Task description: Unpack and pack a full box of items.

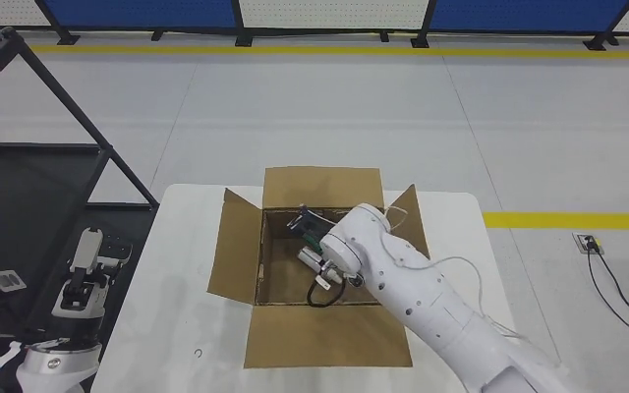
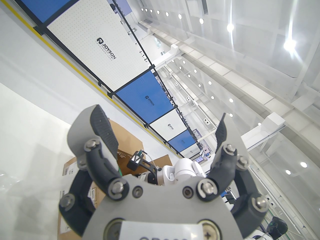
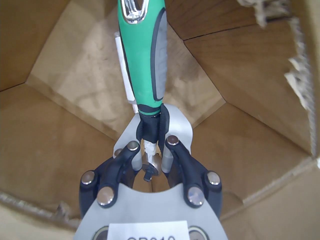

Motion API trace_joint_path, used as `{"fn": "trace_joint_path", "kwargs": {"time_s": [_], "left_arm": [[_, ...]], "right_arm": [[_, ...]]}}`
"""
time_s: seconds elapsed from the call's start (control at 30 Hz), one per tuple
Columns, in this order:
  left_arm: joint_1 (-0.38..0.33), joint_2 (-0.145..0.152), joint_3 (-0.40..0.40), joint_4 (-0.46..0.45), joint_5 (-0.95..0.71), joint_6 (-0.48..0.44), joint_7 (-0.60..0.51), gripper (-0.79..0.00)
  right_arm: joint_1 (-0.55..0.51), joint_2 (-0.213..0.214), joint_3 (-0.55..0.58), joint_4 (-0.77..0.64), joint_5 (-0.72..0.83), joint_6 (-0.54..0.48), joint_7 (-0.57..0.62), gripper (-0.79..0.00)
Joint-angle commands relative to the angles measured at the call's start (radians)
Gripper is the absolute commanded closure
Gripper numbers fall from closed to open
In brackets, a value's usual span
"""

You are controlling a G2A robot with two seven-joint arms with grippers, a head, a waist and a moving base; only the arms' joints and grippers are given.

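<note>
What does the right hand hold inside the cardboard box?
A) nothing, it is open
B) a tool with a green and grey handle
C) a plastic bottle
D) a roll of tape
B: the right hand is shut on the neck of a tool with a green and grey handle, inside the cardboard box.

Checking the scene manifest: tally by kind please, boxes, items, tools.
Cardboard box: 1
Green-handled item, held inside the box: 1
White item, in the box: 1
Tools: 2, left tool open, right tool shut on the item
Total: 5
</note>
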Motion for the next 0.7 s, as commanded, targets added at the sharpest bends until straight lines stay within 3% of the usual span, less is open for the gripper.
{"fn": "trace_joint_path", "kwargs": {"time_s": [0.0, 0.27, 0.67], "left_arm": [[0.0, 0.0, 0.0, 0.0, 0.0, 0.0, 0.0, -0.785], [0.0, 0.0, 0.0, 0.0, 0.0, 0.0, 0.0, -0.785], [0.0, 0.0, 0.0, 0.0, 0.0, 0.0, 0.0, -0.785]], "right_arm": [[-0.06, 0.029, 0.059, -0.159, -0.044, 0.017, 0.041, 0.0], [-0.234, 0.094, 0.245, -0.603, -0.228, 0.084, 0.166, 0.0], [-0.355, 0.134, 0.424, -0.835, -0.383, 0.174, 0.166, 0.0]]}}
